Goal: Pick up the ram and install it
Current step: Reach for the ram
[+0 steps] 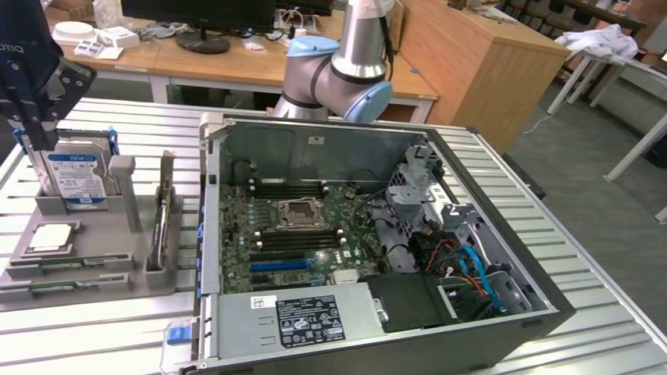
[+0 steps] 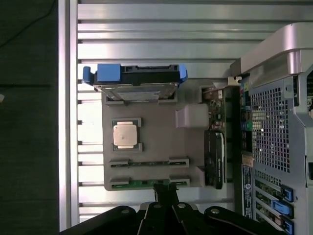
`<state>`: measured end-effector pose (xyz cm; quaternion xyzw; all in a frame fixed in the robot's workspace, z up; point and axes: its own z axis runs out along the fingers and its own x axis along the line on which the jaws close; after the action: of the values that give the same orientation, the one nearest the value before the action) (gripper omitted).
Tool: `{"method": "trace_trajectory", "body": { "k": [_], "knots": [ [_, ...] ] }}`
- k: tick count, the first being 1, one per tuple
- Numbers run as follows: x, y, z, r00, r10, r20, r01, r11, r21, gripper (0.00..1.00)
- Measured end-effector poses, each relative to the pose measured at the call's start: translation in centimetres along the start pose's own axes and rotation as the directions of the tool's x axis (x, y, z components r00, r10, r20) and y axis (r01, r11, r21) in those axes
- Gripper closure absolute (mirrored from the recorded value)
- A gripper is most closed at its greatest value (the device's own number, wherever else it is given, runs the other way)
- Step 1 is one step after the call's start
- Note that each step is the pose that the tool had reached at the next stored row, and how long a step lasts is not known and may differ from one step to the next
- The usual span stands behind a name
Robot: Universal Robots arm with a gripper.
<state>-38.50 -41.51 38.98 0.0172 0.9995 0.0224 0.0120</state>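
Gripper (image 2: 166, 192) was pressed together and empty, its body cut off at the frame edge. Ram (image 2: 142, 183) lay in the gray tray's (image 2: 156, 142) outer slot, part of its edge hidden behind the gripper tips.

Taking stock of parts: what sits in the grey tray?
A hard drive, a CPU, two ram sticks and an upright card. The shut gripper covers part of one.
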Motion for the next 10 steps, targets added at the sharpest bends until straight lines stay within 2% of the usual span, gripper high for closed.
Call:
{"method": "trace_trajectory", "body": {
  "k": [10],
  "knots": [
    [0.11, -0.93, -0.05, 1.0000, 0.000, -0.0001, 0.000, 1.0000, 0.0001, 0.89]
  ]
}}
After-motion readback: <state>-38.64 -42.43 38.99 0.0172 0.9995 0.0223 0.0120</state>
